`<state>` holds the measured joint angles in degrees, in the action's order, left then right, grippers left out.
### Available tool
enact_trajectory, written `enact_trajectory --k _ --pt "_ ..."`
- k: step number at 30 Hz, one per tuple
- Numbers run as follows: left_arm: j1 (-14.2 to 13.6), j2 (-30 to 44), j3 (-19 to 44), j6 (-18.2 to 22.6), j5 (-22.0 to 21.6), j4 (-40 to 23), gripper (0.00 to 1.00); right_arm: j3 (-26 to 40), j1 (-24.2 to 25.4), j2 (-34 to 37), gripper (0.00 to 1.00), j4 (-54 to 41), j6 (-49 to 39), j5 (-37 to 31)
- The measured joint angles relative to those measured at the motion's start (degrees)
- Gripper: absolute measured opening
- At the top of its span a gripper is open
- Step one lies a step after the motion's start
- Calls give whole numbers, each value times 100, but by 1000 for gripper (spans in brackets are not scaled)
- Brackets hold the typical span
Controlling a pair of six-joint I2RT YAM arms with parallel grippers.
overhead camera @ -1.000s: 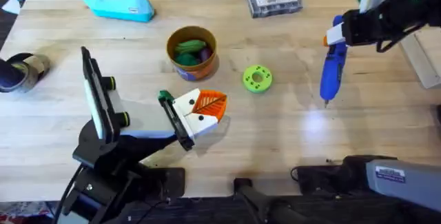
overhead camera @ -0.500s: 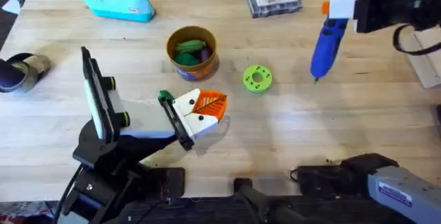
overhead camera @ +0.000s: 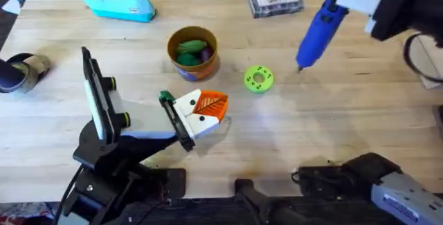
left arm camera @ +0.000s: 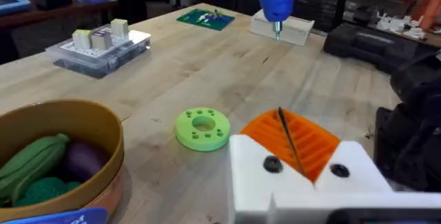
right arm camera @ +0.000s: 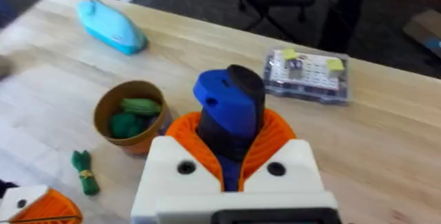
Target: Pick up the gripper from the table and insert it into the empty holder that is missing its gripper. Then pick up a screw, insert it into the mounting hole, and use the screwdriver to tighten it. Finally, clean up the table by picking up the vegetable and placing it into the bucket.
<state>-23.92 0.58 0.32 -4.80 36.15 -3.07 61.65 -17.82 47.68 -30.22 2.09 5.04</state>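
Clearly my right claw is clamped around the screwdriver, carried high and tilted over the table's far right, so the bit could swing wide of the gripper near my left arm or slip. My left claw is closed, and whether a screw sits in the mounting hole seems too small to judge

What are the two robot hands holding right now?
Left gripper: closed.
Right gripper: closed on the blue screwdriver.
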Motion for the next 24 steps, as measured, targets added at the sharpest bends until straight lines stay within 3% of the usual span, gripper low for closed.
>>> enact_trajectory --k 6,10,18,23,24 --pt "1 0 0 0 0 0 18 -1326 -784 -552 84 1812 335 29" --pt "0 0 0 0 1 0 18 -1809 -1409 -633 82 2791 445 40" --pt "2 0 0 0 -1 0 18 -1902 -2475 -378 79 4505 507 82" --pt "0 0 0 1 -1 0 18 -1877 -2805 -3 76 5302 380 701" --pt "0 0 0 1 1 0 18 -1791 -2882 278 72 5300 390 1074"
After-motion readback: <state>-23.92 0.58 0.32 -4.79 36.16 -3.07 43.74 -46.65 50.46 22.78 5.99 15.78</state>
